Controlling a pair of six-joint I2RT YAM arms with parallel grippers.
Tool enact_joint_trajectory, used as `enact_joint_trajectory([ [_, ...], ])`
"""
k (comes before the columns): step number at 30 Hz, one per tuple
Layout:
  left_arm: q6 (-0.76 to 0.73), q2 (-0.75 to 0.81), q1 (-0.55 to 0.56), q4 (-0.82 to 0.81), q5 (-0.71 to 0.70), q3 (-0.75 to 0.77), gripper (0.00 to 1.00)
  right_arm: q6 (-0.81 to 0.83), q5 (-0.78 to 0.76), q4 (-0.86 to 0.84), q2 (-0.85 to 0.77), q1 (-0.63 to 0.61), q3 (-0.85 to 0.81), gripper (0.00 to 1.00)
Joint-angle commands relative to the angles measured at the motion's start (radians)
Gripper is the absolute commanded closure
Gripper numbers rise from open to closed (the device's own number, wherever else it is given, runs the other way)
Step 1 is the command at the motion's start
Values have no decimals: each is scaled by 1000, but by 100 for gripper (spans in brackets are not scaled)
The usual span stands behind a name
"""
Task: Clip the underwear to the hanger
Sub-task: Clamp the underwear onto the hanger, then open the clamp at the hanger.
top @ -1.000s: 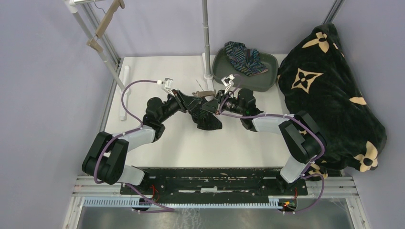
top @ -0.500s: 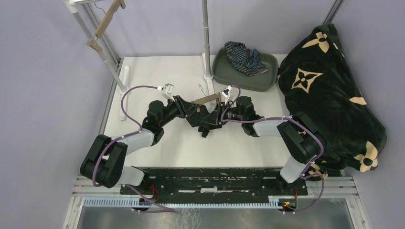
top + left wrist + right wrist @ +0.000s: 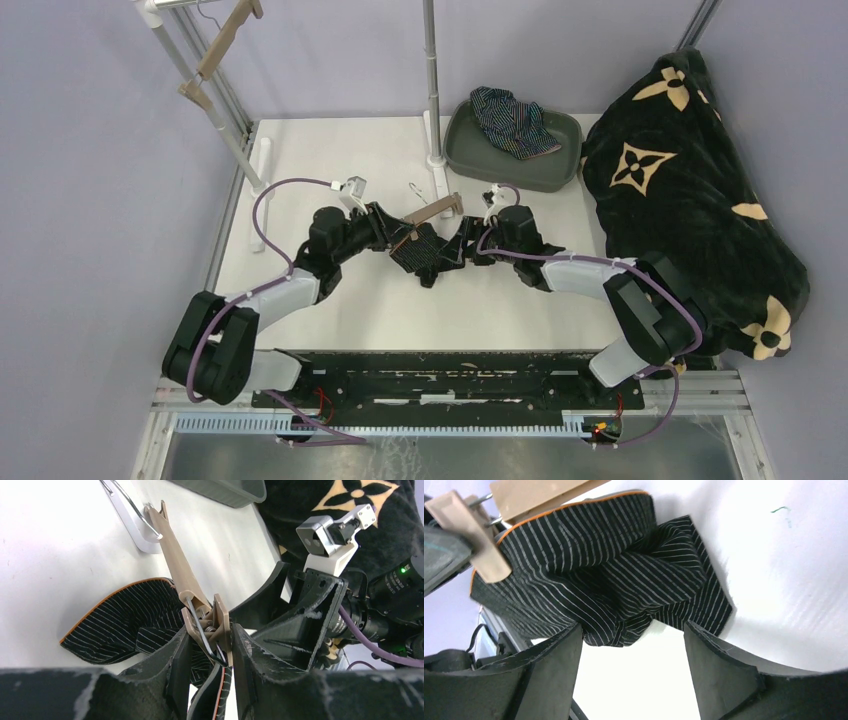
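Observation:
The black pinstriped underwear [image 3: 428,258] lies bunched on the white table between my two grippers. A tan hanger [image 3: 436,208] lies slanted above it, hook toward the pole. My left gripper [image 3: 400,243] [image 3: 210,645] is shut on the hanger's clip [image 3: 216,630], squeezing its tan paddles; the garment's orange-edged waistband [image 3: 220,690] runs under the clip. My right gripper [image 3: 468,244] [image 3: 631,635] is open, its fingers apart and holding nothing, just short of the underwear [image 3: 624,590]. The clip [image 3: 474,537] shows at the upper left of the right wrist view. A navy striped underwear [image 3: 515,120] lies in the tray.
A dark green tray [image 3: 560,165] stands at the back right, next to a big black blanket with tan flowers [image 3: 690,200]. A grey rack pole [image 3: 432,80] rises at the back centre on a white foot [image 3: 135,527]. Another hanger [image 3: 222,45] hangs on the rail at the upper left.
My right gripper has opened, let go of the pinstriped underwear and drawn back to the right. The garment and hanger have come down toward the table; my left gripper stays on the clip.

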State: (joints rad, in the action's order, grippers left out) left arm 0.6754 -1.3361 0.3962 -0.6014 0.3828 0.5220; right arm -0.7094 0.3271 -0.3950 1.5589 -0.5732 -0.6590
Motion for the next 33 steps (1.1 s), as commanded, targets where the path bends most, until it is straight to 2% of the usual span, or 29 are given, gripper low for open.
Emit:
enact_joint_trajectory([
  [1, -62, 63, 4, 71, 5, 54, 59, -22, -103, 43, -16, 17, -63, 18],
  [8, -73, 137, 4, 192, 62, 55, 54, -156, -40, -99, 71, 75, -95, 18],
  [14, -110, 243, 4, 321, -49, 58, 44, -223, -9, -177, 145, 93, -135, 18],
  [20, -111, 254, 3, 348, -119, 90, 40, -351, 30, -332, 229, 119, -148, 18],
  [26, -97, 228, 4, 301, -203, 126, 38, -387, -2, -355, 267, 125, -147, 18],
  [33, -44, 114, 4, 111, -262, 139, 36, -448, -12, -411, 348, 125, -202, 23],
])
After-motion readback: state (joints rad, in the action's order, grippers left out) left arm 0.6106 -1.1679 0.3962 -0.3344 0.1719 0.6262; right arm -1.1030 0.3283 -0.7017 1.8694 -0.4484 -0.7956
